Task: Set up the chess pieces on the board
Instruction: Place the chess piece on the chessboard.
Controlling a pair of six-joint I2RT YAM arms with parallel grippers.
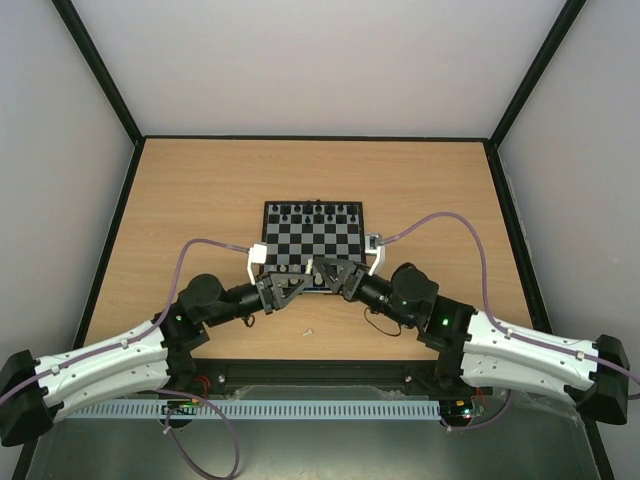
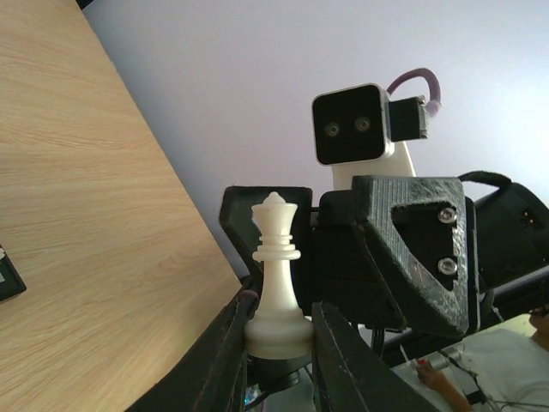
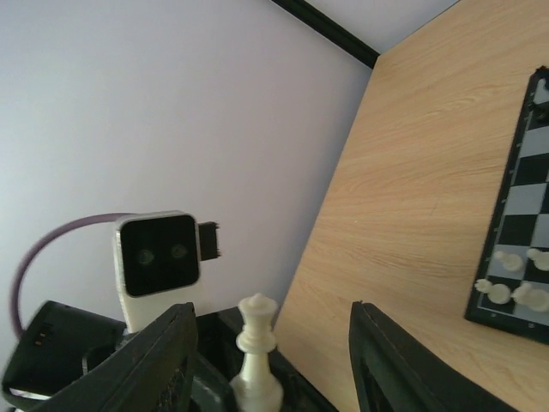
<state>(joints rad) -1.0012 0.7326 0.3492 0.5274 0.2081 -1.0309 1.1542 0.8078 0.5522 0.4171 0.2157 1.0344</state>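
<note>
My left gripper (image 2: 281,304) is shut on the base of a tall white queen (image 2: 275,275) and holds it upright. In the top view both grippers meet over the near edge of the board (image 1: 300,240), left gripper (image 1: 306,281) facing right gripper (image 1: 328,279). My right gripper (image 3: 273,309) is open, its fingers (image 3: 167,360) spread wide on either side of the same queen (image 3: 257,365) without touching it. Several white chess pieces (image 3: 515,279) stand on the board's (image 3: 519,223) near rows. Black pieces (image 1: 315,212) line the far rows.
A small white bit (image 1: 308,331) lies on the wooden table (image 1: 200,190) near the front edge. Grey walls with black frame posts enclose the table. The purple cables (image 1: 440,222) arc beside the board. A board corner (image 2: 7,276) shows in the left wrist view.
</note>
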